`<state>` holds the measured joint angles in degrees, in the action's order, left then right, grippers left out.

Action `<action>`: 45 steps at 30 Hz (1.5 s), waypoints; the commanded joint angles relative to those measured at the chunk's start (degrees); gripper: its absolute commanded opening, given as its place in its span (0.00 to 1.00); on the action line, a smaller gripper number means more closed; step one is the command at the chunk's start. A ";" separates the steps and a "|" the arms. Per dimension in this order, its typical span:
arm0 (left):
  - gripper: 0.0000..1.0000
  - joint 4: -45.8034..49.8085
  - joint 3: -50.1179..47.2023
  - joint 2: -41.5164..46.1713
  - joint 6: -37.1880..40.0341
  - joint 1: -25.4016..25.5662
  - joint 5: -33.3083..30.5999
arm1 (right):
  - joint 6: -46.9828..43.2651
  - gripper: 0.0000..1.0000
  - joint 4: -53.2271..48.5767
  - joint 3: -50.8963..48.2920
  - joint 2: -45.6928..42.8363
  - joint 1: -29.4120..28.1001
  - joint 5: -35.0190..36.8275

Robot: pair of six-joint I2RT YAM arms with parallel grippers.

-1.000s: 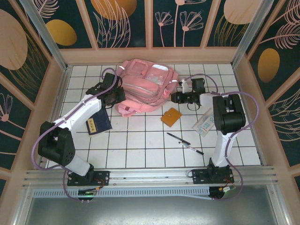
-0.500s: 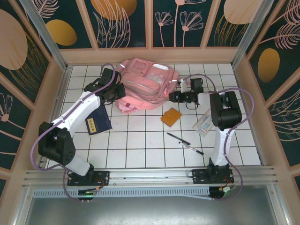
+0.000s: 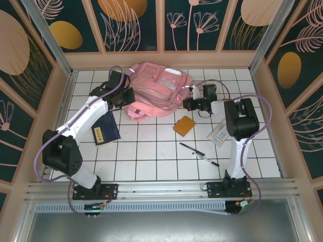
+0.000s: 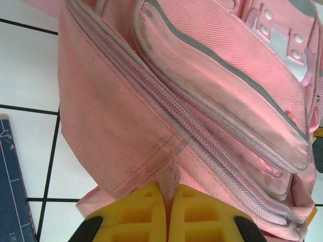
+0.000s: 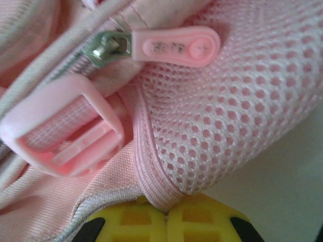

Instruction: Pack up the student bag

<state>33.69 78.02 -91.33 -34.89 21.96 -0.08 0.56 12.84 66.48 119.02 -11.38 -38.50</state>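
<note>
Pink backpack (image 3: 157,89) lies flat at the far middle of the white tiled table (image 3: 151,161), front pockets up. Its long axis runs slantwise, from far right to near left. A pink fabric tab pokes out at the near-left corner.

Left gripper (image 3: 126,99) is at the bag's left edge. In the wrist view its yellow pads (image 4: 136,217) are pressed together on a fold of woven pink cloth. Beside it run a long zipper track and grey-piped pocket flaps.

Right gripper (image 3: 188,104) is at the bag's right edge, its pads closed on a rounded pink seam. Next to the seam are open pink mesh (image 5: 242,101), a flat plastic buckle (image 5: 65,136) and a rubbery pink zipper pull (image 5: 174,47) on a metal slider.

On the tiles nearer the arms, apart from the bag: dark blue booklet (image 3: 104,132), orange notebook or wallet, black pen (image 3: 199,151), white packet (image 3: 219,133).
</note>
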 commanded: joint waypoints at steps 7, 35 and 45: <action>0.00 -5.12 1.51 -3.06 0.88 0.03 -2.63 | -2.01 0.00 -19.75 2.06 -6.15 -0.61 5.35; 0.00 -17.04 3.36 -14.92 -3.56 -1.41 -5.99 | -15.85 0.00 -42.42 10.59 -8.59 -7.96 -1.99; 0.00 -15.52 10.59 -25.26 -0.11 -1.65 -6.38 | -4.73 0.00 -49.37 15.21 -1.92 -9.36 -4.71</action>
<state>20.05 86.32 -114.91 -34.68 19.77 -8.21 -8.36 -32.60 79.77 115.13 -19.11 -39.03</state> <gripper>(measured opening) 0.016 0.038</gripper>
